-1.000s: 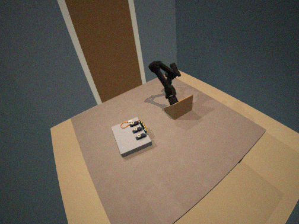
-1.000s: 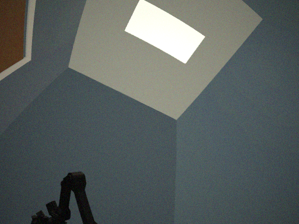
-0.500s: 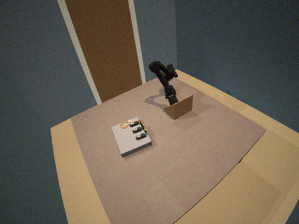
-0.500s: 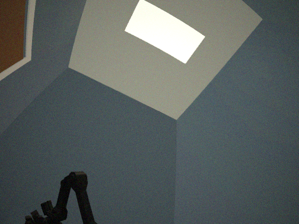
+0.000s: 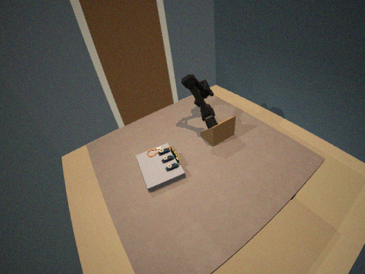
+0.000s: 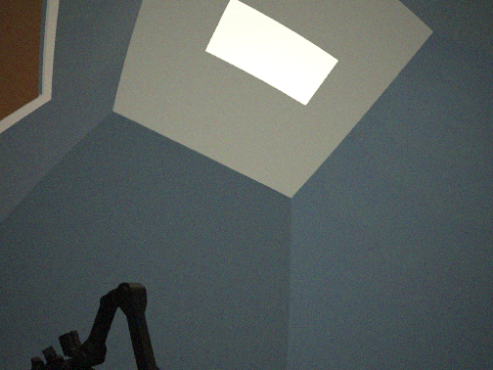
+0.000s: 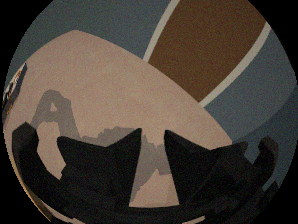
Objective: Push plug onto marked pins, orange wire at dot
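Note:
The grey printed holder (image 5: 155,175) stands left of the arm in the top view; its edge also shows at the far left of the wrist view (image 7: 19,89). Several dark servo-like parts with pale round tops sit on it. An orange lead (image 5: 148,155) loops on its back left part. A dark green strip with small yellow parts runs along its right edge. The plug, single pins and band dot are too small to tell. My gripper (image 7: 153,133) is partly open, with nothing between its fingers. It is raised, well away from the holder. The exterior view shows the arm (image 6: 134,305) low at left.
An upright tan panel (image 5: 221,133) stands in front of the arm's base (image 5: 208,113), right of the holder. A brownish mat (image 5: 203,203) covers much of the wooden table (image 5: 77,203). The arm's shadow falls on the mat. Walls and a brown door are behind.

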